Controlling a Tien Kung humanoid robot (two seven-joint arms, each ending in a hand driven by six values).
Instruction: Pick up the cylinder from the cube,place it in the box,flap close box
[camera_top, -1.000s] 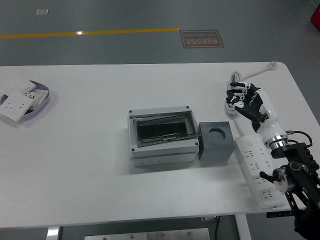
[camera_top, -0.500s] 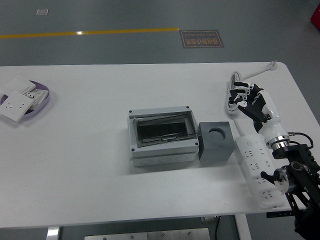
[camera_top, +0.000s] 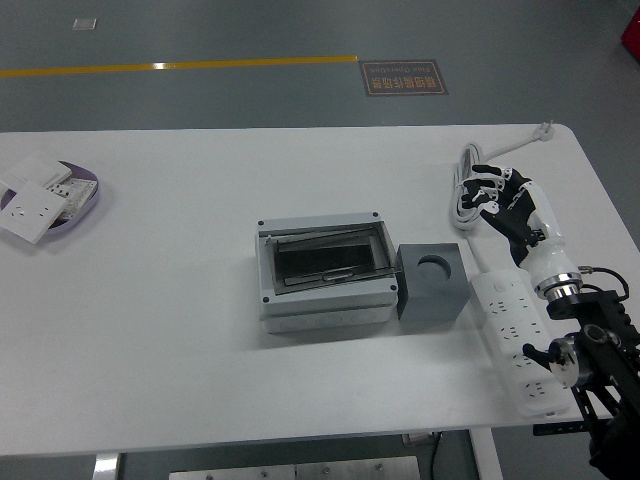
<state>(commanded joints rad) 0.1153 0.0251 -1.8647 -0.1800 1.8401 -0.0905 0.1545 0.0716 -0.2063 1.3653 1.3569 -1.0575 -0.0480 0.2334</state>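
A purple dish (camera_top: 82, 196) of white switch plates is sitting at the bench's (camera_top: 180, 340) far left. At centre the grey box (camera_top: 322, 277) is lying open, the cube (camera_top: 432, 283) touching its right side; no cylinder is showing in the cube's round recess. The right hand (camera_top: 497, 200) is hovering over the power strip (camera_top: 515, 335), fingers loosely curled, holding nothing.

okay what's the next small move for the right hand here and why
Probably swing the right hand left toward the grey cube. The hand holds nothing and hovers over the white power strip, off to the cube's right, while the box lies open beside the cube. I can't make out a cylinder in the cube's round recess, so check that as it closes in.
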